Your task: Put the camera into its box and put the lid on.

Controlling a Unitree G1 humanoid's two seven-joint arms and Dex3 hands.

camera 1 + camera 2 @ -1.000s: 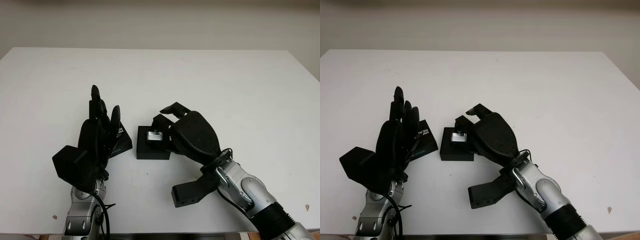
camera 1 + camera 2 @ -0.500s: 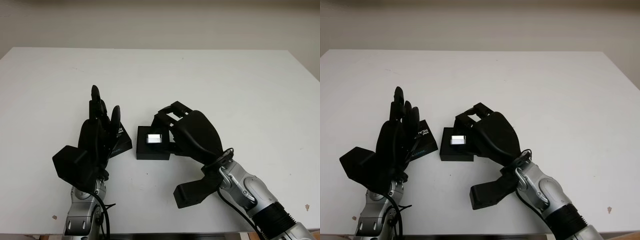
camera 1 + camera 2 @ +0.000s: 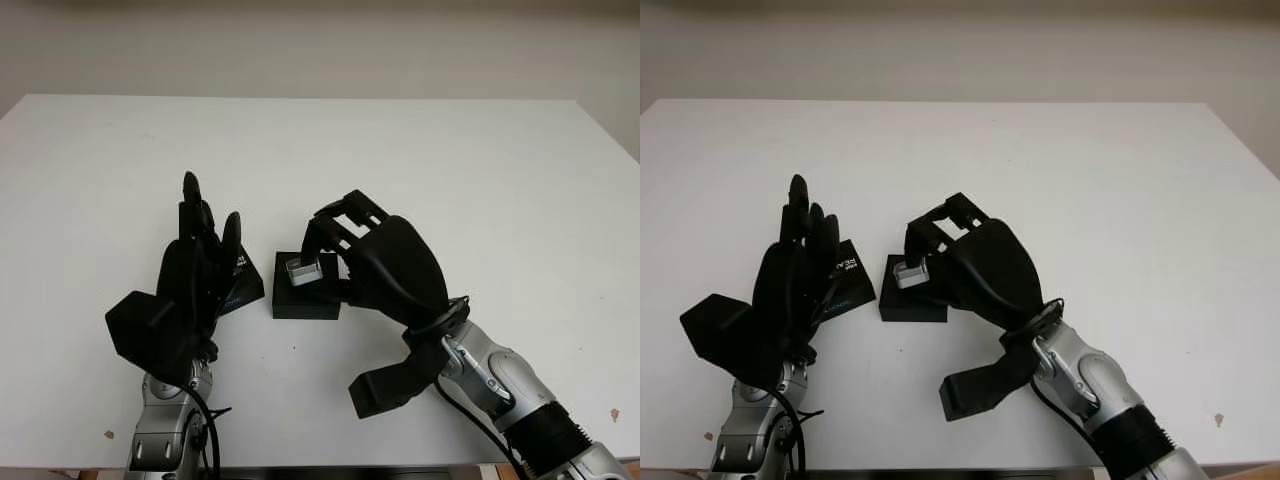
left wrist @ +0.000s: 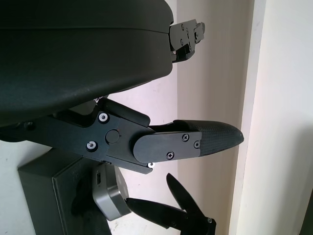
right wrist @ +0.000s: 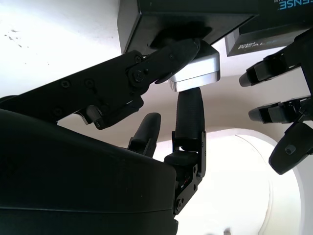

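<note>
Camera (image 3: 303, 270), a small silver-grey block with rounded corners, was held tilted just above the open black box (image 3: 305, 298), wholly clear of the recess. The right robot hand (image 3: 330, 250) was pinching it, one finger (image 5: 188, 115) pressed against its underside and another (image 5: 161, 61) lying across its top in the right wrist view. To finish this step well, I judged the right robot hand should level the camera so that its edges line up with the recess, lower it squarely, and let go only once it lay flat; pushing while it was tilted could jam a corner or slide the light box across the white surface (image 3: 480, 180).

The lid (image 3: 845, 280), black with white lettering, lay just beside the box on its left. The left robot hand (image 3: 195, 265) stood upright over it, open and holding nothing, well placed to take the lid once the camera was seated.
</note>
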